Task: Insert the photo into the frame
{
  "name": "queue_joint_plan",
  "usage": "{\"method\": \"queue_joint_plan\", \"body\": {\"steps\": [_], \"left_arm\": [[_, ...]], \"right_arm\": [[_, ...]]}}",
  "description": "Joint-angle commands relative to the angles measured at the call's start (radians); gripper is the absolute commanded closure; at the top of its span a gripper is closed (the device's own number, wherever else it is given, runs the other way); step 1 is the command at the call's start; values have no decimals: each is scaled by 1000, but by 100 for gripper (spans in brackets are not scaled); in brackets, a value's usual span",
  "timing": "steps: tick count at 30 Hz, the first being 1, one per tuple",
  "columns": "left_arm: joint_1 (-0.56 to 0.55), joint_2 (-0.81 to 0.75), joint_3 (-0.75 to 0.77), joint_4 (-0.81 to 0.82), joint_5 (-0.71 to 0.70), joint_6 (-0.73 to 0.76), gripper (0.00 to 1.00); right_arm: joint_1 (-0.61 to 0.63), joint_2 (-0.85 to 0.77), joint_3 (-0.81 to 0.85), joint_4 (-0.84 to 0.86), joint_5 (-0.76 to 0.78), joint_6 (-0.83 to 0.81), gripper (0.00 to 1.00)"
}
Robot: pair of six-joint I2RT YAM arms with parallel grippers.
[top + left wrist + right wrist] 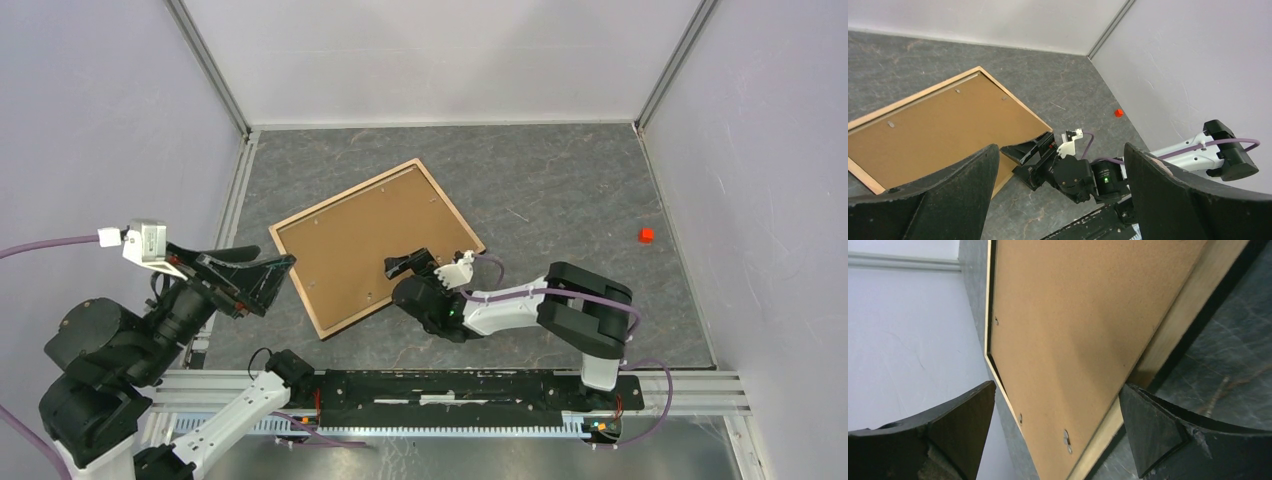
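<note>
The right claw (1057, 386) gaped wide and empty over the frame (1183, 315) at its lower-right edge; the left claw (1060, 146), lower left, was likewise wide and empty.

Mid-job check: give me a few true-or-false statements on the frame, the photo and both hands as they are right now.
1. The frame lies with its brown backing board facing up. True.
2. The right hand is shut on the frame's rim. False: it is open, fingers apart over the frame's near-right edge.
3. The photo lies in plain view beside the frame. False: no photo shows in any view.
4. The left hand is open and holds nothing. True.
5. A small red cube sits left of the frame. False: it sits far to the right, near the wall.
</note>
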Motion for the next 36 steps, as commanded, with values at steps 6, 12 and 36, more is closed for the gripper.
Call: {"method": "queue_joint_plan", "body": {"steps": [6, 12, 36], "left_arm": [[-3, -31, -101, 0, -28, -132, 0], [-3, -16, -168, -1, -11, -135, 0], [117, 259, -582, 82, -149, -220, 0]], "right_arm": [[11, -131, -112, 93, -153, -182, 2], [9, -289, -243, 211, -335, -586, 2], [-156, -300, -281, 341, -823, -1279, 27]]}}
